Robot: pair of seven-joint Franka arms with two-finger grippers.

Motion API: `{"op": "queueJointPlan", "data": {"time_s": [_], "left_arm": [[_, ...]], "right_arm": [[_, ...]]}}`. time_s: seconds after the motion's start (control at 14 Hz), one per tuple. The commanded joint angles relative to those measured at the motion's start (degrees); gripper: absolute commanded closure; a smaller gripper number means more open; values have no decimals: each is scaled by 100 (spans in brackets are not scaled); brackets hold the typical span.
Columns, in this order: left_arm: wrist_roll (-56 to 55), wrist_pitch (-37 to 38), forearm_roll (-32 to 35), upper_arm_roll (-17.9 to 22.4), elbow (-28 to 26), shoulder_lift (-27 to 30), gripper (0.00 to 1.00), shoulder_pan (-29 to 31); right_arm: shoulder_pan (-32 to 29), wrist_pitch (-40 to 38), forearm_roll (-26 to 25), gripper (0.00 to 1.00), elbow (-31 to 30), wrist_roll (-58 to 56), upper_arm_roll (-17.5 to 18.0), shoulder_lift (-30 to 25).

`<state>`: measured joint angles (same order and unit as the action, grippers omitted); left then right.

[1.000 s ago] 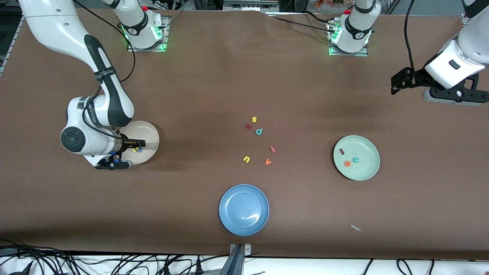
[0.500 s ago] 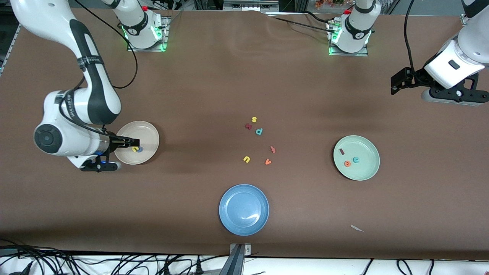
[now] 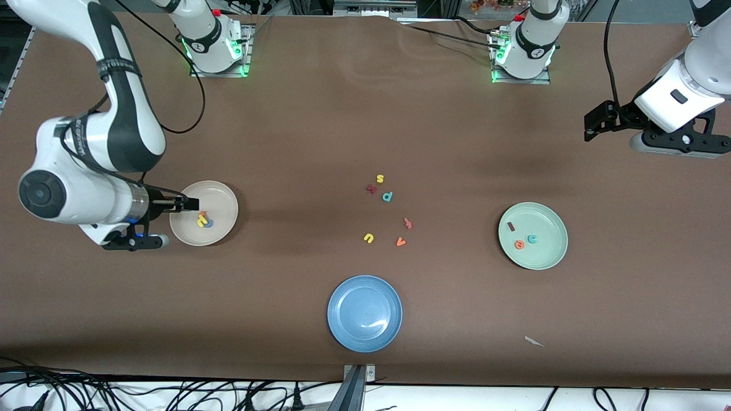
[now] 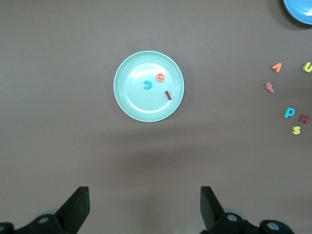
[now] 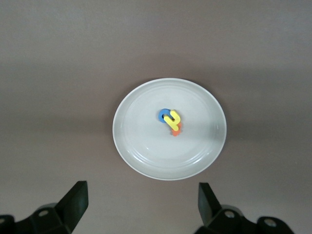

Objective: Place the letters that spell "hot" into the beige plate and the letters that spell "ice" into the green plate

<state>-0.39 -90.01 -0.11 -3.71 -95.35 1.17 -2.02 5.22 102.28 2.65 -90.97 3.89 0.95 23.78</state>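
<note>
Brown table (image 3: pixel 320 125) | loose letters (image 3: pixel 387 197): s, p, u, v

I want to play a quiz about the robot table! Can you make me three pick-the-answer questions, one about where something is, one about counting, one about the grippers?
1. Where is the yellow h?
A. beige plate
B. blue plate
C. bare table

2. How many letters lie in the green plate?
A. one
B. three
C. five

3. How is the right gripper?
A. shut on a letter
B. open, holding nothing
C. shut, empty

Answers:
1 A, it lies piled with the o and t there.
2 B, i, c and e.
3 B, its fingers stand apart over the beige plate.
</note>
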Motion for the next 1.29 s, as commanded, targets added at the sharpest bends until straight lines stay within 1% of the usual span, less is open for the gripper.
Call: {"op": "queueJointPlan", "data": {"time_s": [0.0,0.21,0.5,0.71,0.93,1.21], "left_arm": [[-14,115,-104,-7,139,-38,0,9],[-14,115,-95,-7,139,-38,0,9],[-67,115,-104,-15,139,-38,0,9],[-67,142,-95,-7,139,-38,0,9],[-75,142,-95,-15,148,-38,0,-26],[4,133,-68,-15,166,-46,0,-35]], "right_arm": [[-284,319,16,0,-992,-116,63,-1101],[-828,222,-54,0,-1072,-397,458,-1752],[-874,72,-142,0,-985,-406,476,-2351],[-865,-77,-151,0,-783,-424,476,-2343],[-812,-322,-160,0,-485,-441,450,-2045],[-812,-639,-160,0,-317,-424,459,-2018]]}}
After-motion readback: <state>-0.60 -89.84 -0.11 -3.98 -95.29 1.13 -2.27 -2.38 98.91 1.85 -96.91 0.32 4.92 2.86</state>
